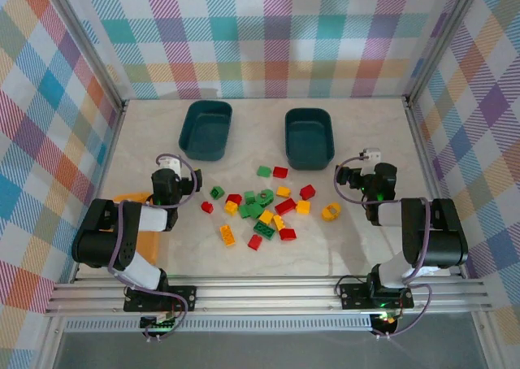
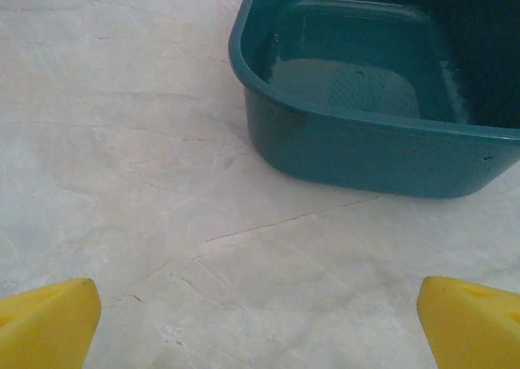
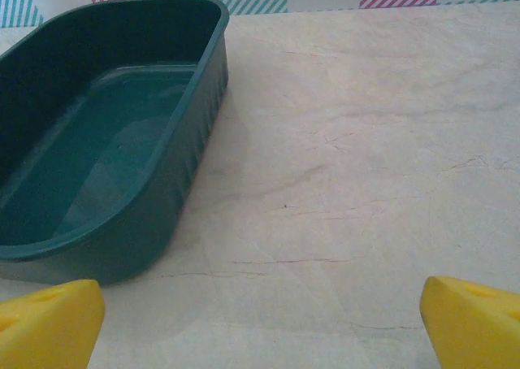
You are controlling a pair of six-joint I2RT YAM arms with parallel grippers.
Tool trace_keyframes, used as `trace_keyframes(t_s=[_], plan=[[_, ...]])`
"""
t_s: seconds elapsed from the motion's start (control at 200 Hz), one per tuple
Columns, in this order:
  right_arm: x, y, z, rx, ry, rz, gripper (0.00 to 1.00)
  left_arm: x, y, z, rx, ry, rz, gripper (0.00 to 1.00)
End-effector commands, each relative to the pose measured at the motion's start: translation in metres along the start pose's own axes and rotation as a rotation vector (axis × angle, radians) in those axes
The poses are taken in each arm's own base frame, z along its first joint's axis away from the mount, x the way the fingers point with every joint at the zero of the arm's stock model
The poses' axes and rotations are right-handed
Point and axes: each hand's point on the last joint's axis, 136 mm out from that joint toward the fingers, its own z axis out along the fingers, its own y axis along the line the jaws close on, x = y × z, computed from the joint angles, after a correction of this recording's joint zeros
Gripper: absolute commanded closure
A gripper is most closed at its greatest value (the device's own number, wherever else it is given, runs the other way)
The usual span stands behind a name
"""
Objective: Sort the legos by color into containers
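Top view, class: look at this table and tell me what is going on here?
Two robot arms are set to sort legos by colour. Both hands are open and empty: the left hand faces the left teal tub, the right hand the right teal tub, both empty. The legos lie loose between the arms. A yellow tub sits partly under the left arm. Sorting looks not yet begun.
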Motion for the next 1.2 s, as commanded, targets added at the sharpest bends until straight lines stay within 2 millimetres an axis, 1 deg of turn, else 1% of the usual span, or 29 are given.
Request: trace_keyframes(t_s=[0.0,1.075,1.115,1.14,1.16,1.17,1.19,1.195], plan=[[-0.005,0.005,-0.001,-0.023,-0.013,0.006,0.00,-0.007,0.000,0.003,0.014,-0.009,-0.006,0.00],[-0.004,0.005,0.000,-0.024,-0.011,0.007,0.00,-0.007,0.001,0.003,0.021,-0.004,-0.010,0.00],[-0.004,0.005,-0.001,-0.021,-0.012,0.007,0.00,-0.009,0.002,0.002,0.015,-0.013,-0.011,0.00],[-0.007,0.003,-0.001,0.000,-0.022,0.006,0.00,-0.010,0.005,0.001,-0.017,-0.010,-0.011,0.00],[-0.010,0.001,-0.001,0.021,-0.017,0.002,0.00,-0.014,0.006,-0.002,-0.040,-0.007,-0.009,0.00],[-0.011,0.000,-0.001,0.038,-0.013,0.000,0.00,-0.021,0.006,-0.003,-0.046,-0.015,-0.006,0.00],[-0.017,0.001,-0.002,0.056,-0.008,-0.010,0.00,-0.021,0.007,-0.007,-0.059,0.024,0.005,0.00],[-0.017,0.001,-0.001,0.061,-0.002,-0.014,0.00,-0.025,0.007,-0.008,-0.060,0.023,0.005,0.00]])
